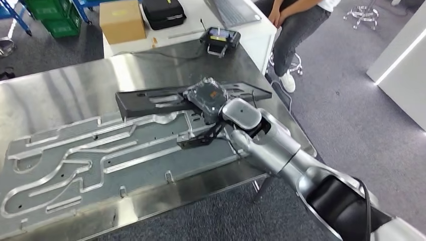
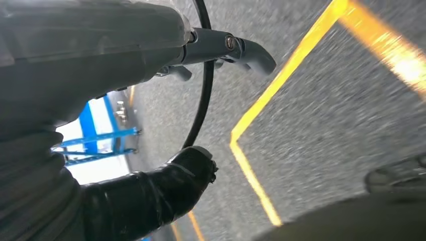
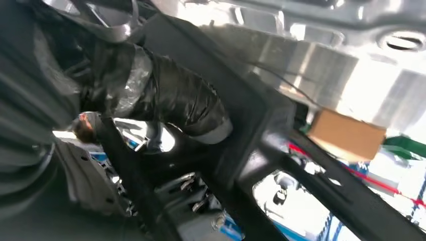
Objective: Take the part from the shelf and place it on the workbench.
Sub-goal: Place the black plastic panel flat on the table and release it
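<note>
The right hand [image 1: 210, 103] reaches over the steel desk [image 1: 65, 95] and grips the part [image 1: 150, 100], a long black frame with cut-outs. Its fingers are wrapped around the frame's near rail, and in the right wrist view the thick thumb [image 3: 171, 100] presses against the dark bar of the part [image 3: 261, 125]. The part stretches away from the hand on both sides, the longer stretch running to the hand's left. It lies low over the desk, partly over the large grooved metal plate [image 1: 75, 160]; whether it rests on the surface or hangs just above it cannot be told.

Beyond the hand, at the desk's far edge, sits a small black device with a screen [image 1: 219, 39]. Farther off, on a white table [image 1: 191, 25], stand a cardboard box [image 1: 122, 21] and a black case [image 1: 163, 12]. A person in grey trousers [image 1: 296, 30] sits by that table, beyond and to the right of the hand.

The left hand [image 2: 150, 75] hangs over a grey floor marked with yellow lines [image 2: 261, 100]. Its fingers [image 2: 251, 50] are apart and hold nothing.
</note>
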